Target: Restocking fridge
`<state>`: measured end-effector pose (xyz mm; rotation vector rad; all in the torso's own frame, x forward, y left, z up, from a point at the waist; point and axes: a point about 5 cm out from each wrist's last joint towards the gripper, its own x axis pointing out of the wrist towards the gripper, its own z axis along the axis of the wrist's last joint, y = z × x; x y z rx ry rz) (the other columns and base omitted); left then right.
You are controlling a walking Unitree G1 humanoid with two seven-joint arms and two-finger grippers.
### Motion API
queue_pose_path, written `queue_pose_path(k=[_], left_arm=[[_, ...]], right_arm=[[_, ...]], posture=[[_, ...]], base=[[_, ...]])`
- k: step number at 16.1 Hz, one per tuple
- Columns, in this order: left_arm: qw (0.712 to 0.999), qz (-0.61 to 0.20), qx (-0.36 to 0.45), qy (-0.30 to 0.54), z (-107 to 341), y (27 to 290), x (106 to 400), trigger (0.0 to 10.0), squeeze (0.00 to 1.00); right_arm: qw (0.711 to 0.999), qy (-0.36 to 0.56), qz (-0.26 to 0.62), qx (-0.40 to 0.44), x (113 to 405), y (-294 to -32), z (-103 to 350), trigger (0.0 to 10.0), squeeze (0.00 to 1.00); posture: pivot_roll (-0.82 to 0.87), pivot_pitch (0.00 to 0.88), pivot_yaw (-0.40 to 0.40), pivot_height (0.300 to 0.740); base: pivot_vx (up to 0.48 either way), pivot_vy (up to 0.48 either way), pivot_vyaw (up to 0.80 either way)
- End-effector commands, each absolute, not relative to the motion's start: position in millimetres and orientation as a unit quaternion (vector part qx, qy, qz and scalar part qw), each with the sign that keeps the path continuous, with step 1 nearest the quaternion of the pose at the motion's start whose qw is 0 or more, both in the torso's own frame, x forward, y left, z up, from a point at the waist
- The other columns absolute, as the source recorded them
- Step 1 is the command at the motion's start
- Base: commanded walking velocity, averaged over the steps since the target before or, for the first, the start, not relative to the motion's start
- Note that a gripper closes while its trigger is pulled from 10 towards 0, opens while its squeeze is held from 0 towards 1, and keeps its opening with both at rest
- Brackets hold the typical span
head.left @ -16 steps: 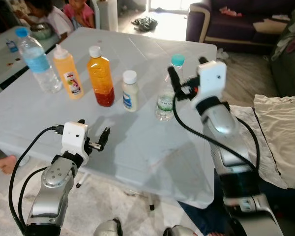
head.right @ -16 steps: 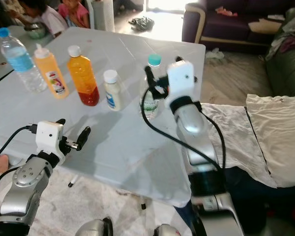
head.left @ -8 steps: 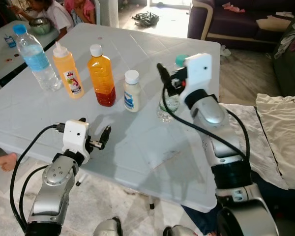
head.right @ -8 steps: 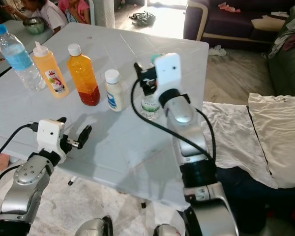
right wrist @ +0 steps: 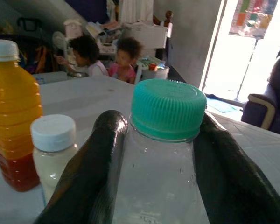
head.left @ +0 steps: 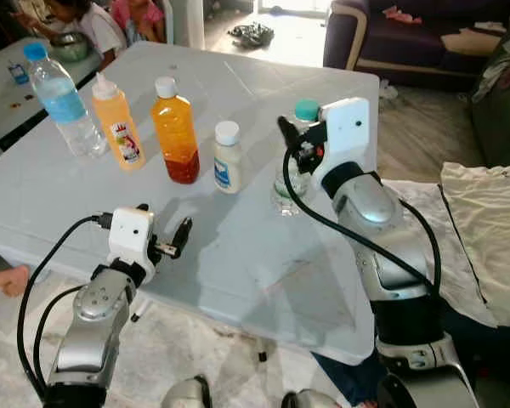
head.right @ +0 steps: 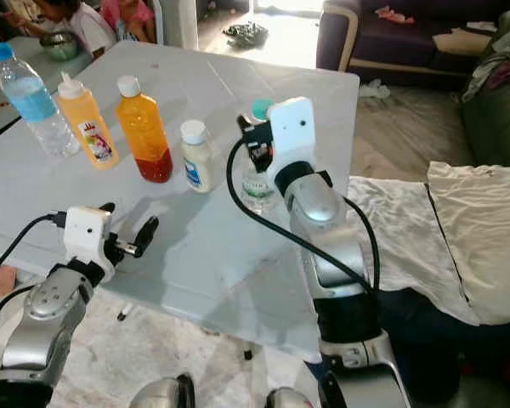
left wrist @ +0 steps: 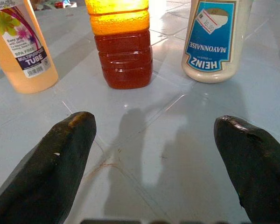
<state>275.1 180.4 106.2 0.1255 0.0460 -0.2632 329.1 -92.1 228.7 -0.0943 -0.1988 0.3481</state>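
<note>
Gripping clear ribbed-cap water bottle (right wrist: 161, 154) — right gripper (right wrist: 158, 140) closed round neck; left gripper (left wrist: 154, 154) spread open.

Jaws around green-capped bottle (right wrist: 163, 154)

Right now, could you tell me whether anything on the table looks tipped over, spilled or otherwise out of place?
Nothing stands out. All five bottles stand upright with caps on, and the white table shows no spill. The right gripper has its fingers on either side of the green-capped bottle; the left gripper hangs open over bare tabletop.
</note>
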Motion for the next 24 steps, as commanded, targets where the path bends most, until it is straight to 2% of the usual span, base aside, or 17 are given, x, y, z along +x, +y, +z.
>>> queue_pose_path(k=[1,3,6,7,8,9,14,21,22,23,24], left_arm=[[0.989,-0.133,0.067,0.023,108.5,179.8,276.7,10.0,0.0],[0.988,-0.136,0.068,0.025,107.7,178.8,276.0,10.0,0.0],[0.987,-0.139,0.07,0.032,105.9,180.3,275.2,10.0,0.0],[0.988,-0.127,0.074,0.036,104.4,181.5,276.3,10.0,0.0],[0.991,-0.107,0.07,0.042,103.2,183.7,277.6,10.0,0.0],[0.992,-0.094,0.065,0.045,102.5,185.4,278.1,10.0,0.0],[0.993,-0.08,0.069,0.051,95.8,183.2,276.6,10.0,0.0],[0.993,-0.084,0.07,0.051,94.7,179.0,281.5,10.0,0.0],[0.993,-0.084,0.069,0.05,94.7,178.6,281.8,10.0,0.0],[0.993,-0.084,0.069,0.05,94.6,178.4,282.0,10.0,0.0],[0.993,-0.084,0.069,0.049,94.5,178.2,282.3,10.0,0.0]], right_arm=[[0.979,-0.094,0.173,-0.051,326.5,-92.5,228.8,0.8,0.0],[0.98,-0.089,0.172,-0.052,325.0,-94.0,229.9,0.5,0.0],[0.982,-0.07,0.166,-0.05,319.1,-98.3,228.8,1.0,0.0],[0.983,-0.066,0.165,-0.051,315.8,-100.7,225.4,3.2,0.0],[0.982,-0.067,0.167,-0.05,312.9,-102.1,223.2,8.9,0.0],[0.982,-0.07,0.169,-0.048,310.0,-103.1,221.8,10.0,0.0],[0.986,-0.072,0.145,-0.036,284.0,-122.3,192.6,10.0,0.0],[0.99,-0.063,0.123,-0.03,281.5,-127.7,182.4,10.0,0.0],[0.99,-0.067,0.124,-0.025,282.0,-127.1,183.5,8.5,0.0],[0.989,-0.07,0.125,-0.023,282.6,-126.1,184.5,2.9,0.0],[0.989,-0.072,0.127,-0.023,283.1,-125.2,185.3,2.5,0.0]], posture=[[0.03,0.114,0.009,0.74],[0.03,0.115,0.009,0.74],[0.03,0.111,0.007,0.74],[0.02,0.11,0.009,0.74],[0.02,0.105,0.012,0.74],[0.02,0.099,0.014,0.74],[0.02,0.053,0.007,0.74],[0.0,0.038,0.011,0.74],[0.0,0.036,0.011,0.74],[0.0,0.034,0.01,0.74],[0.0,0.033,0.009,0.74]], base=[[0.0,0.0,0.0],[0.0,0.0,0.0],[0.0,0.0,0.0],[0.0,0.0,0.0],[0.0,0.0,0.0],[0.0,0.0,0.0],[-0.111,0.0,0.0],[-0.304,0.0,0.0],[-0.304,0.0,0.0],[-0.304,0.0,0.0],[-0.3,0.0,0.0]])
